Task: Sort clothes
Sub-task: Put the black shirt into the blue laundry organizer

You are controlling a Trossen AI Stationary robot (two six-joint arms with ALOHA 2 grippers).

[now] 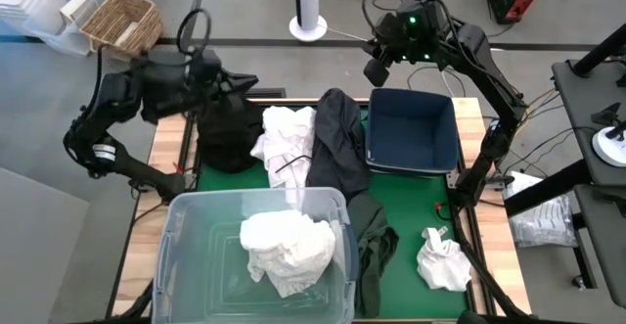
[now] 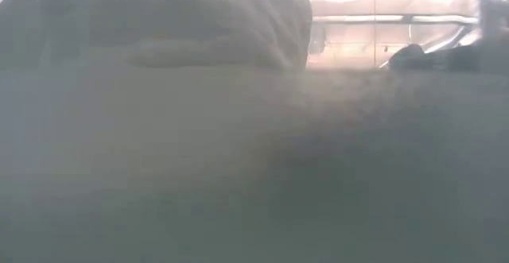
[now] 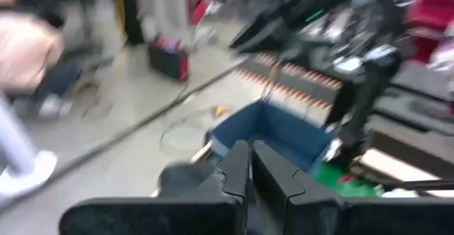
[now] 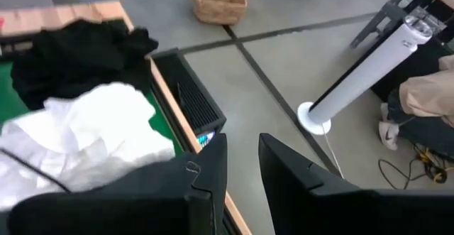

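A black garment (image 1: 230, 128) lies heaped at the table's far left. A white one (image 1: 289, 143) lies beside it. A long dark garment (image 1: 340, 138) stretches along the left wall of the dark blue bin (image 1: 411, 128), and an olive one (image 1: 374, 241) lies below it. Another white garment (image 1: 289, 251) rests in the clear tub (image 1: 186, 265), and a small white one (image 1: 442, 262) lies near right. My left gripper (image 3: 250, 165) hovers shut above the black heap with nothing between its fingers. My right gripper (image 4: 242, 170) hangs slightly open beyond the bin's far left corner, holding nothing.
The blue bin holds nothing. The tub fills the low view, so little shows there. On the floor beyond the far edge stand a wicker basket (image 1: 122, 21) and a white pole on a round base (image 1: 308, 25). A person's leg and shoe (image 4: 389, 132) show there too.
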